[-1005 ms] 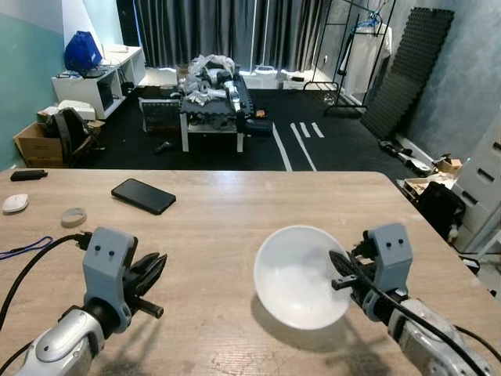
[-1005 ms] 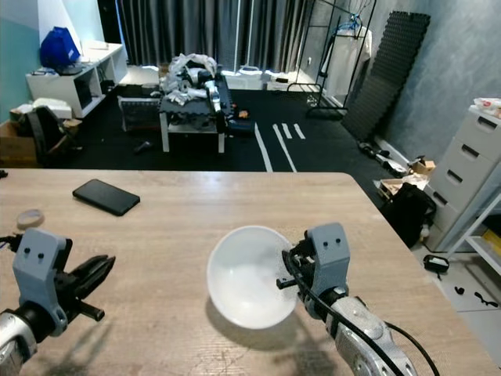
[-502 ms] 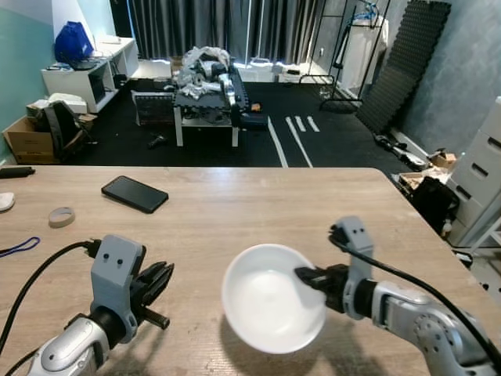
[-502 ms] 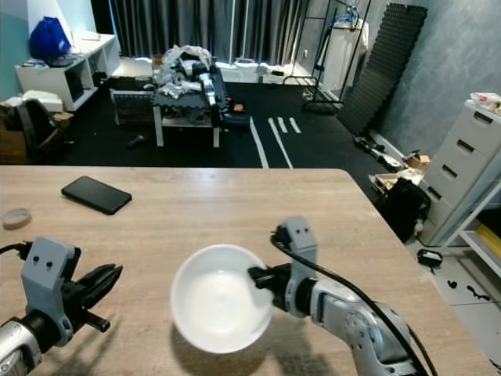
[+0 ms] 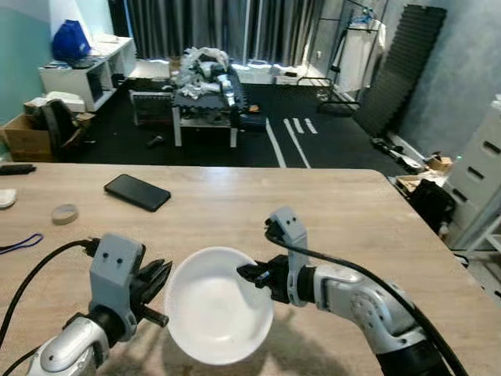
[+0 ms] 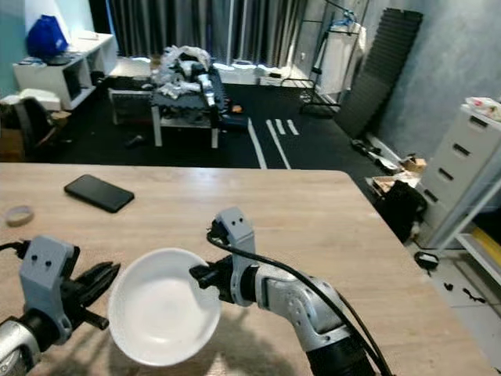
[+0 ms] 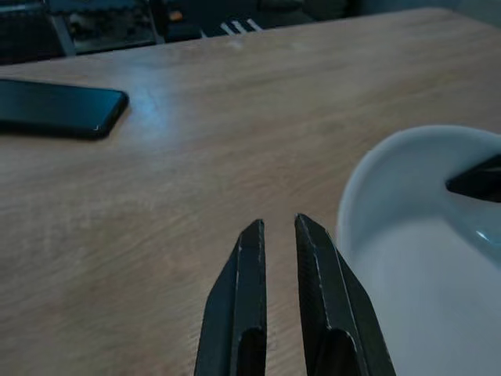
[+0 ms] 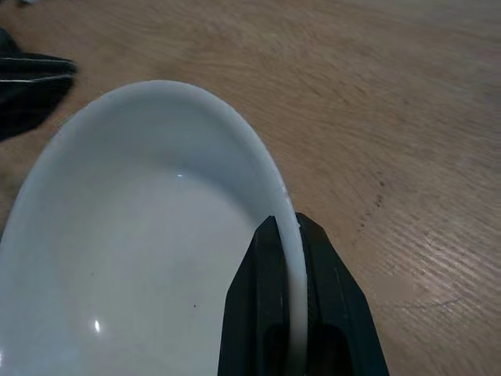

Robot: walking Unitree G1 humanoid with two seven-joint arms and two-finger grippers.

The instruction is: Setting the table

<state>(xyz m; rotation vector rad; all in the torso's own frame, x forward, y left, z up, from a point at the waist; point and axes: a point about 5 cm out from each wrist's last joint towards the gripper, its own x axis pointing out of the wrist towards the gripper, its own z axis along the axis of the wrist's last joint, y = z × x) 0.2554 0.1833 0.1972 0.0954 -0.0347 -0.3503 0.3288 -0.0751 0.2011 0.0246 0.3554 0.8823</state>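
Right gripper (image 5: pixel 249 273) — fingers (image 8: pixel 254 313) pinching the rim of the white bowl (image 5: pixel 218 304), one finger inside the rim, one outside; silver arm reaching across from the right side of the bowl.

White bowl: held tilted just above the worktop (image 5: pixel 329 204), open side facing up and toward the camera, shadow on the wood beneath; no contents seen inside.

Left gripper (image 5: pixel 156 276) — just beside the bowl's left edge, not seen to touch it; fingers (image 7: pixel 250 305) nearly pressed together, only a narrow slit between them, nothing held; grey wrist block behind, black cable trailing away from the bowl.

Worktop: light wood grain, carrying all items below.

Black phone (image 5: pixel 137 192): flat on the worktop, beyond the bowl and to its left, well apart from it.

Tape roll (image 5: pixel 64 213): small pale ring, farther left of the bowl than the phone.

Blue cord (image 5: pixel 19 244): thin loop at the worktop's left edge, left of the bowl.

Beyond the worktop, behind the bowl: dark floor, low table (image 5: pixel 205 102) piled with clutter, dark curtains (image 5: pixel 203 27), white drawer unit (image 6: pixel 462 168) off to the right.
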